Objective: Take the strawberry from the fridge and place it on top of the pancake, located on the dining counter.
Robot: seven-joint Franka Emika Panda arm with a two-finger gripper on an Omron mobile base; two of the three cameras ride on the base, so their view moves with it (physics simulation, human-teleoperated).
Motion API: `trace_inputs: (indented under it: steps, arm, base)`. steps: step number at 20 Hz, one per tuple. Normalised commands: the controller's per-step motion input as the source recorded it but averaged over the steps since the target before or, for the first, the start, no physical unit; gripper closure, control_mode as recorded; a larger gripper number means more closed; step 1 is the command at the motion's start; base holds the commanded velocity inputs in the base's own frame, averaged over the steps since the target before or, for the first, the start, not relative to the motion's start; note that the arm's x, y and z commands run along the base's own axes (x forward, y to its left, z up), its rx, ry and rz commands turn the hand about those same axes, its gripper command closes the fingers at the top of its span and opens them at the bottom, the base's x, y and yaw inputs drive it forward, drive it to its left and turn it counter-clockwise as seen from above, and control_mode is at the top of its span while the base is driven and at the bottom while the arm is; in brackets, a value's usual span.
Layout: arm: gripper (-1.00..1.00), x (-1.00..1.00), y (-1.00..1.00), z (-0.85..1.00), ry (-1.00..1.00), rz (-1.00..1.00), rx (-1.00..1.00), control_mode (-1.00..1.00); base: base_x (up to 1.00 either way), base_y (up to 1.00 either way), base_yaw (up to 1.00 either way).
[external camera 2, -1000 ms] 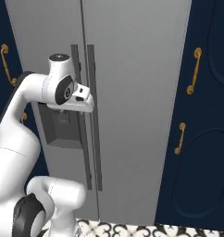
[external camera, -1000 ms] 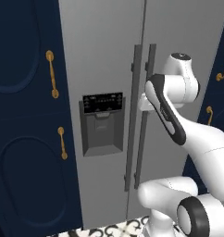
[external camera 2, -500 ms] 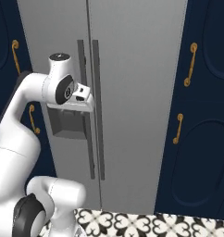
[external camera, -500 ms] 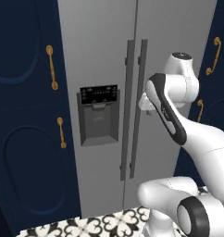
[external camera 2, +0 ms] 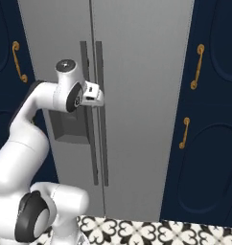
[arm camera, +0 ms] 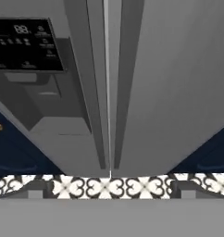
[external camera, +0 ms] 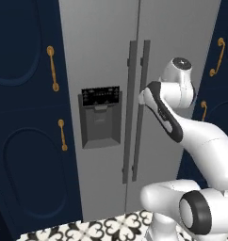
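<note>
Slightly farther away now, both doors of the grey fridge (external camera: 106,56) sit shut.

Arm raised, pincer (arm camera: 109,190) apparently spread wide

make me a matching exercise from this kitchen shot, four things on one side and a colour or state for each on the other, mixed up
Things:
1. fridge doors
2. dispenser panel
3. cabinet handles
4. end effector

Colour or state:
A. brass gold
B. open, holding nothing
C. grey, shut
D. black

Pairs: 1-C, 2-D, 3-A, 4-B
</note>
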Motion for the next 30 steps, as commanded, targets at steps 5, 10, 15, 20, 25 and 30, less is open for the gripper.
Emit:
trace_inputs:
  steps: [5, 10, 15, 20, 25, 30]
  arm:
    - [-1.0, 0.58, -0.23, 0.21, -0.43, 0.0, -0.03, -1.0]
    - [-1.0, 0.5, -0.12, 0.05, 0.02, 0.0, 0.08, -1.0]
    - [-1.0, 0.73, 0.0, 0.0, 0.04, 0.0, 0.04, -1.0]
    - [-1.0, 0.79, -0.03, 0.0, 0.0, 0.0, 0.0, -1.0]
    - [-1.0, 0.55, 0.0, -0.16, -0.04, 0.0, 0.0, -1.0]
    - [1.0, 0.31, 0.0, -0.15, -0.07, 0.0, 0.01, -1.0]
  base:
    - [0.0, 0.0, 0.0]
    - [0.0, 0.0, 0.0]
    - [0.0, 0.0, 0.0]
    - [0.0, 0.0, 0.0]
    - [0.0, 0.0, 0.0]
    - [0.0, 0.0, 0.0]
